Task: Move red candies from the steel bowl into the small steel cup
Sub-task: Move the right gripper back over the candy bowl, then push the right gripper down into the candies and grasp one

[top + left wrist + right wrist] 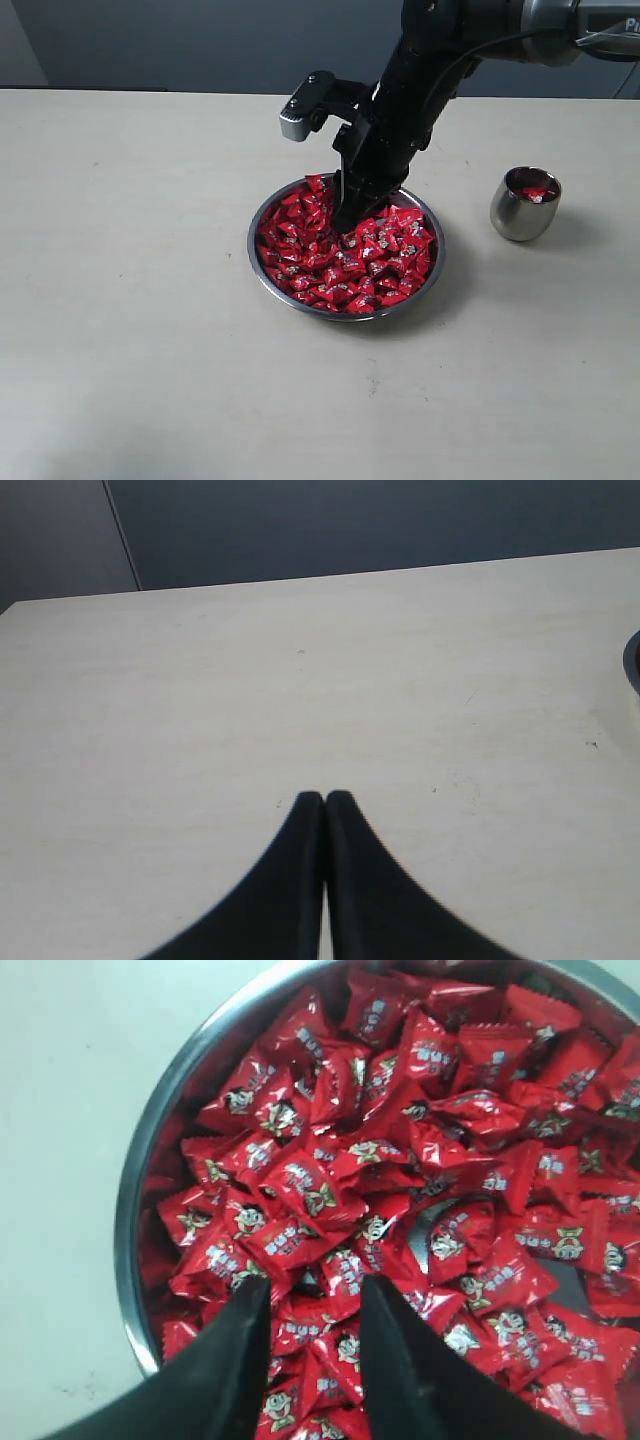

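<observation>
Spanning the room, the pale bench (130, 300) carries the steel bowl (252, 240) mid-top, the right claw (350, 215) spread with tips above the candies, the left claw (324, 798) pressed together over the bench, the small steel cup (515, 220) apart on the right arm's side, and red candies (340, 265) heaping the bowl.

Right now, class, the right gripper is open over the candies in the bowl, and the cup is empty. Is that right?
No. The cup is not empty: the exterior view shows red candy inside it. The rest stands: the right gripper is open over the candies in the bowl.
</observation>
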Motion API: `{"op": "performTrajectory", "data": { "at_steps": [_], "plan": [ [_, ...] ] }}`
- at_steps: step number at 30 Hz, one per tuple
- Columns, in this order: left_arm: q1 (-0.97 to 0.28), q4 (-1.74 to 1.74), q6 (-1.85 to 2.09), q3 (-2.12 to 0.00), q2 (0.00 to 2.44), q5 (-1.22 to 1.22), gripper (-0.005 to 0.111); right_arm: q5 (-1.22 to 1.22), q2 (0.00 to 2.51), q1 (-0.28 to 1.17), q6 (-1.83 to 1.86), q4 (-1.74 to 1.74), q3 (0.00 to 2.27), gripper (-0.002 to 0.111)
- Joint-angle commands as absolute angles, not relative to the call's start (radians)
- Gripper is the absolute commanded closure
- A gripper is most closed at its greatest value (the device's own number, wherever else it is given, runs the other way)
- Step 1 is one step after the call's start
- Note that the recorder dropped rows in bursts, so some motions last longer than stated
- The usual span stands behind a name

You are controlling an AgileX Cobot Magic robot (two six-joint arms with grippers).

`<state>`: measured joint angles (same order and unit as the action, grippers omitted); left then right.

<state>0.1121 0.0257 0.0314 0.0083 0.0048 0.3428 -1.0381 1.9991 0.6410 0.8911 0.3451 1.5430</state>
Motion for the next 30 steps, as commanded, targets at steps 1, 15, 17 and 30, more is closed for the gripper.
{"op": "performTrajectory", "data": {
  "at_steps": [1, 15, 17, 30],
  "plan": [
    [0.108, 0.027, 0.029, 0.0, 0.0, 0.334, 0.106, -1.01, 1.994, 0.64, 0.913, 0.294, 1.541, 0.077],
    [0.108, 0.027, 0.029, 0.0, 0.0, 0.334, 0.106, -0.994, 2.05, 0.719, 0.95, 0.109, 1.541, 0.077],
    [0.108, 0.027, 0.029, 0.0, 0.0, 0.334, 0.106, -0.987, 2.07, 0.745, 0.95, 0.071, 1.541, 0.077],
    [0.108, 0.027, 0.029, 0.0, 0.0, 0.334, 0.106, -0.957, 2.105, 0.786, 0.974, 0.082, 1.61, 0.077]
  ]
}}
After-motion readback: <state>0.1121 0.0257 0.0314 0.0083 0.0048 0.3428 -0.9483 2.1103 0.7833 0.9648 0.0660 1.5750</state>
